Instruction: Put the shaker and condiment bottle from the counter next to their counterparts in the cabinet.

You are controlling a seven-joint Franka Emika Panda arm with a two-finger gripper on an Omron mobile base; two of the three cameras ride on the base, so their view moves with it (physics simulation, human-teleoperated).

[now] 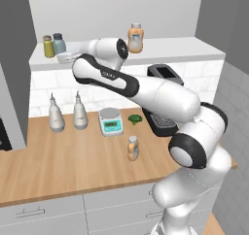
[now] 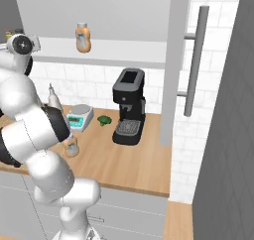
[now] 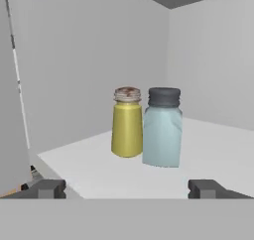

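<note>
The pale blue-grey shaker (image 3: 162,127) stands upright on the white cabinet shelf (image 1: 170,48), right beside the yellow-green shaker (image 3: 127,122). Both also show at the shelf's left end, the blue-grey shaker (image 1: 59,43) to the right of the yellow-green one (image 1: 47,46). My gripper (image 3: 128,189) is open and holds nothing, a short way back from the two shakers. It hovers at the shelf's front edge (image 1: 64,58). The slim orange condiment bottle (image 1: 133,148) stands on the wooden counter (image 1: 58,166). The bigger bulging orange bottle (image 1: 135,38) stands further right on the shelf.
On the counter stand two white bottles (image 1: 56,113), a small scale (image 1: 111,121), a broccoli floret (image 1: 135,118) and a black coffee machine (image 2: 129,106). A dark side panel (image 1: 17,59) bounds the shelf on the left. A tall unit with a long handle (image 2: 194,60) stands at the right.
</note>
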